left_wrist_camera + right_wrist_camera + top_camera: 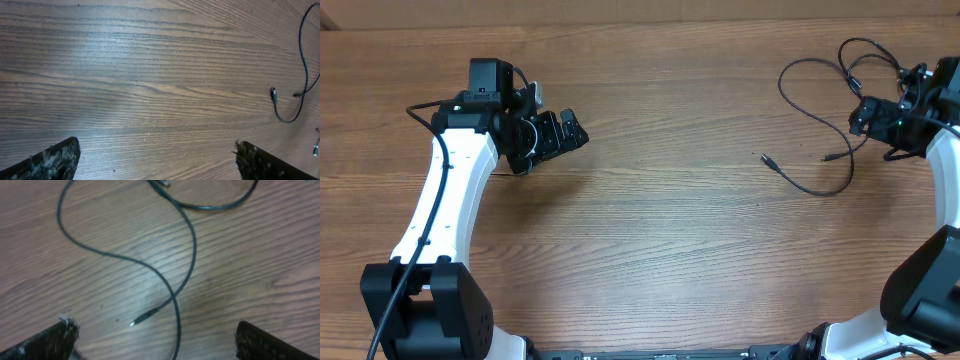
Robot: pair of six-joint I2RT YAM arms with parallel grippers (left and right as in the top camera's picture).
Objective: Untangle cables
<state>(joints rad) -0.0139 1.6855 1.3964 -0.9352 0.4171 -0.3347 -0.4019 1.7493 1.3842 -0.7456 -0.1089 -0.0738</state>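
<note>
Cables (786, 92) lie in loose loops at the far right of the desk (650, 230), spread out rather than bunched. Two strands cross beneath the right wrist and more loops overlap by the desk's edge, so the job looks only partly done: the cables have yet to be drawn apart. The right arm (945, 170) hangs well above that crossing, jaws gaping wide and gripping nothing, one plug (145, 316) on the wood beneath them, while the left arm (450, 190) reaches over bare wood well apart from the cables, jaws likewise wide and empty.
</note>
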